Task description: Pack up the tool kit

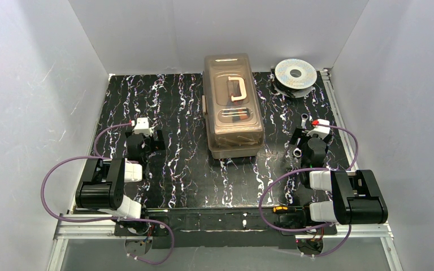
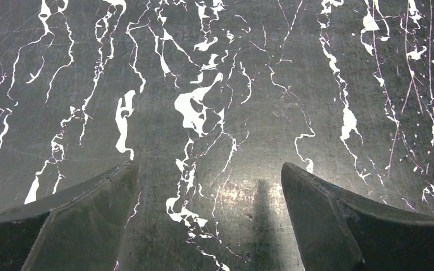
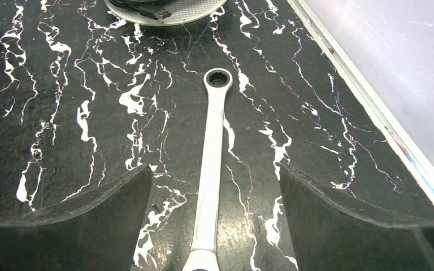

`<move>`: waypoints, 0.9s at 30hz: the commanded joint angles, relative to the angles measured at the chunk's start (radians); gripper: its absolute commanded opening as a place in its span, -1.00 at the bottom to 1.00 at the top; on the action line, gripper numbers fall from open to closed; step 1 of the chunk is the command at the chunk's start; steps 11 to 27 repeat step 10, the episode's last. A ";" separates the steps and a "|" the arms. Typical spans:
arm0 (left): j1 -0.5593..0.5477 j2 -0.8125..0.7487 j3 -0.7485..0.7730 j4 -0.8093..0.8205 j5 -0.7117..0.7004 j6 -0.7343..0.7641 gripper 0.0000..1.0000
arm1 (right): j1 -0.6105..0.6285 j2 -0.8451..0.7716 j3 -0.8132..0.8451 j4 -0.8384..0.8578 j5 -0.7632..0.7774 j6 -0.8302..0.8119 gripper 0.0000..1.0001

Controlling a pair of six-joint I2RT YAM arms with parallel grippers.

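The taupe toolbox stands toward the back of the black marbled table, roughly in the middle. Its smoky translucent lid is down and the cream handle lies flat on top. Dark shapes show through the lid, but I can't make out what they are.

Just to the right of the toolbox, at the back corner, sits a round silver wire spool.

To the left of the toolbox and a little nearer the front, the left gripper hangs low over the table with its jaws spread wide. There is only marbled surface between them.

On the toolbox's other side, the right gripper is likewise spread wide and pointed forward. A silver ring wrench lies flat on the table, running lengthwise through the gap between its fingers. Neither finger touches it. The wrench's ring end points away toward the spool, and its near end runs out of the wrist view.

Farther from the toolbox, at the table's front edge by the right arm's base, lies a small tool with a black and yellow handle, too small to identify for certain.
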 commanded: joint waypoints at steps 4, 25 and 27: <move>0.004 -0.008 0.018 -0.005 0.011 -0.003 0.96 | -0.004 -0.006 0.032 0.020 0.019 0.006 0.82; 0.004 -0.006 0.017 -0.003 0.010 -0.002 0.97 | -0.004 -0.005 0.032 0.020 0.019 0.006 0.84; 0.004 -0.006 0.017 -0.003 0.010 -0.002 0.97 | -0.004 -0.005 0.032 0.020 0.019 0.006 0.84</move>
